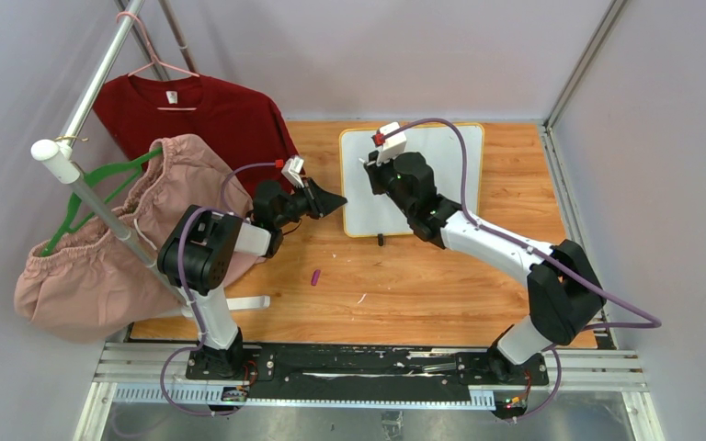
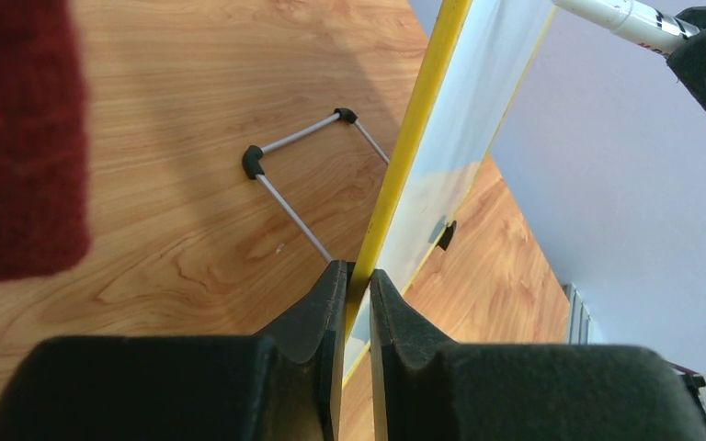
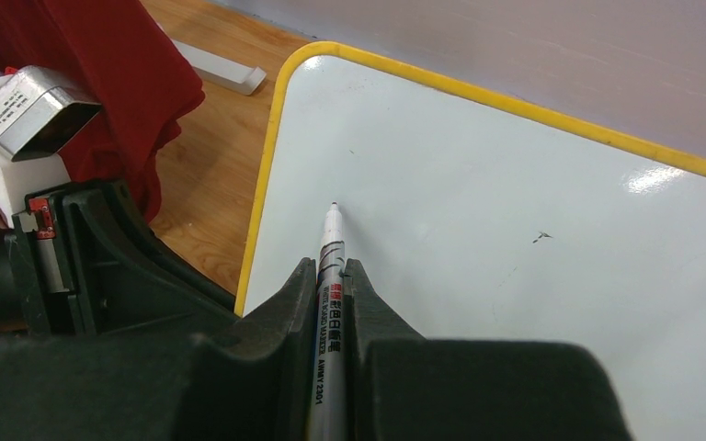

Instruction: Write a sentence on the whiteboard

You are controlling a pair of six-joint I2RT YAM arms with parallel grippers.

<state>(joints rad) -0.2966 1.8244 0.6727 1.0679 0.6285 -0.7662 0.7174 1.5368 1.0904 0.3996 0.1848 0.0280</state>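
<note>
The whiteboard (image 1: 360, 209) is steadied on the table (image 1: 404, 294).
Its left edge is clamped in the left claw (image 2: 357, 276); the marker (image 3: 333, 234), gripped by the right claw (image 3: 331, 271), is aimed toward its blank far-left corner.

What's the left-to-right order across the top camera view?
pink garment → left gripper → whiteboard → right arm's elbow
</note>
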